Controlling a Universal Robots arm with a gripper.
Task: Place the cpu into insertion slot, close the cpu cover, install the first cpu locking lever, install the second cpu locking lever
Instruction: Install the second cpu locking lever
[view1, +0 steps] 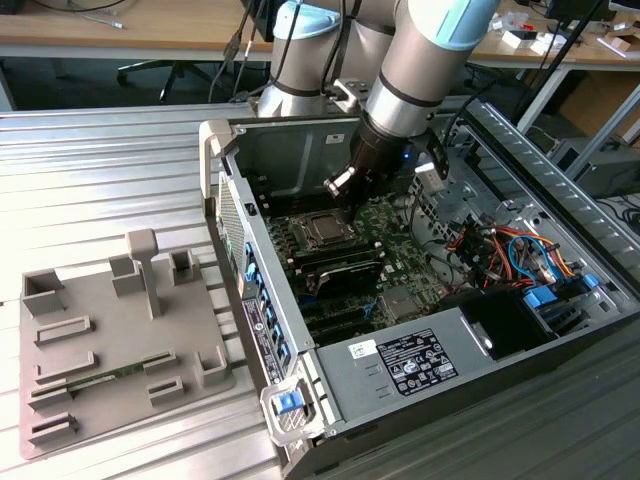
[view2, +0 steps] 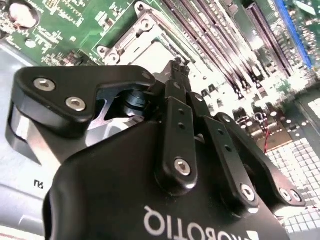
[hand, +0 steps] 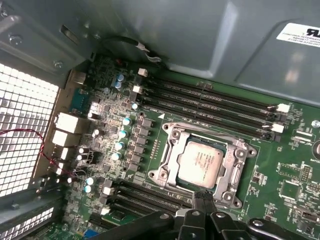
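The cpu (hand: 200, 161) lies flat in the insertion slot (hand: 233, 176) on the green motherboard, its dull silver face up. The cpu cover (hand: 170, 159), a silver frame, lies down flat around the chip. In the first wrist view my gripper (hand: 202, 198) is shut with nothing between its fingers, its tip at the socket's rim, just off the chip. In the second wrist view the gripper (view2: 175, 67) comes to a closed point in front of the socket (view2: 150, 47). In the exterior view the gripper (view1: 350, 202) hangs inside the open computer case, just above the socket (view1: 322, 231).
Long black memory slots (hand: 210, 107) run on both sides of the socket. The case's metal walls (view1: 280, 150) close in around the arm. Coloured cables (view1: 510, 250) and a drive bay fill the case's right end. A grey fixture tray (view1: 110, 330) lies at the exterior view's left.
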